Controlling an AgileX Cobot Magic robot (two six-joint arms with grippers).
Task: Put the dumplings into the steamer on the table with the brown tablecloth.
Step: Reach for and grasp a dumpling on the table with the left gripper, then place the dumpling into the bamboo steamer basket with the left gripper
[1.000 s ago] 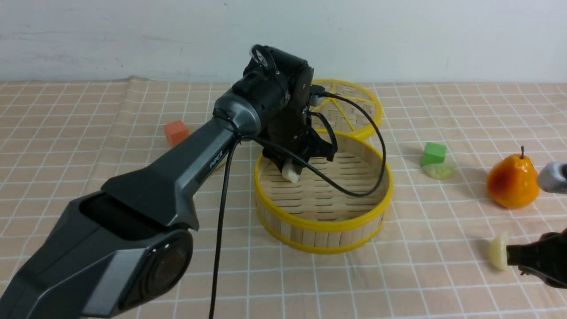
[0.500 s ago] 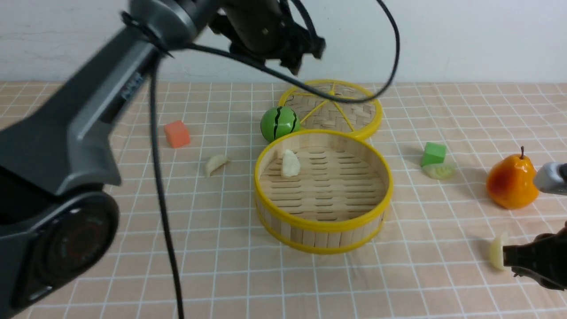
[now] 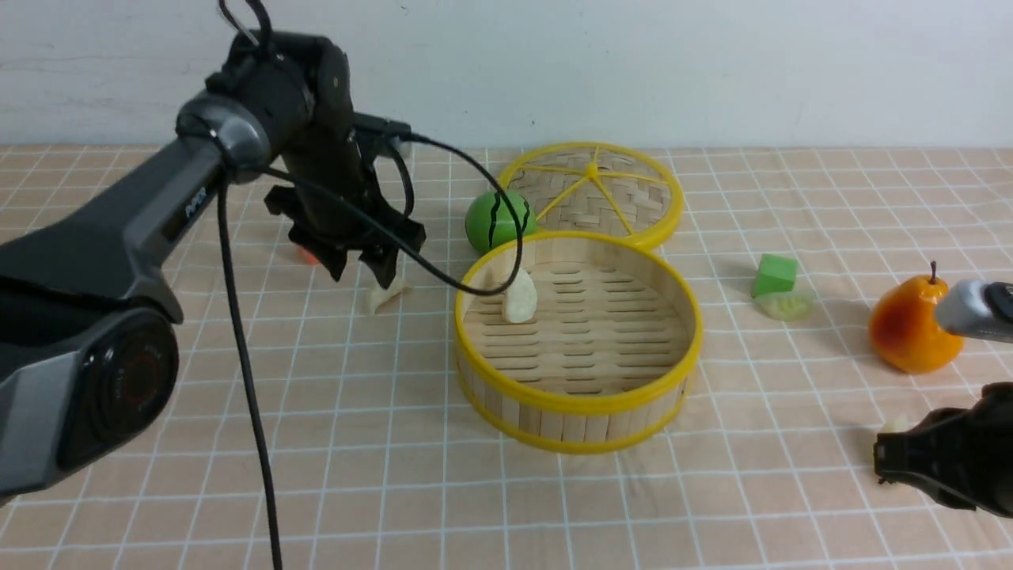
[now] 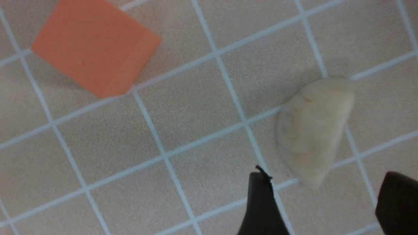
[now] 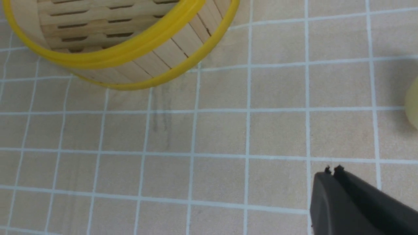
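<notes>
The steamer (image 3: 578, 402) stands mid-table on the brown tablecloth (image 3: 380, 451). One cream dumpling (image 3: 518, 299) lies inside it by the left wall. My left gripper (image 3: 366, 273) is open, low over a second cream dumpling (image 3: 385, 298) on the cloth left of the steamer. In the left wrist view that dumpling (image 4: 313, 130) lies just ahead of the gripper (image 4: 326, 202). A greenish dumpling (image 3: 783, 305) lies to the right. My right gripper (image 3: 880, 463) is shut and empty, half hiding another dumpling (image 3: 894, 426). In the right wrist view the gripper (image 5: 333, 170) is beside that dumpling (image 5: 413, 107) and the steamer (image 5: 156, 49).
A woven lid (image 3: 593, 190) and a green melon ball (image 3: 497, 220) sit behind the steamer. A green cube (image 3: 774, 275) touches the greenish dumpling. A pear (image 3: 914, 324) stands far right. An orange cube (image 4: 94, 45) lies beside my left gripper.
My left gripper let go of a dumpling in the steamer, rose, swung left and came down over the dumpling on the cloth. My right gripper shifted slightly, covering more of its dumpling.
</notes>
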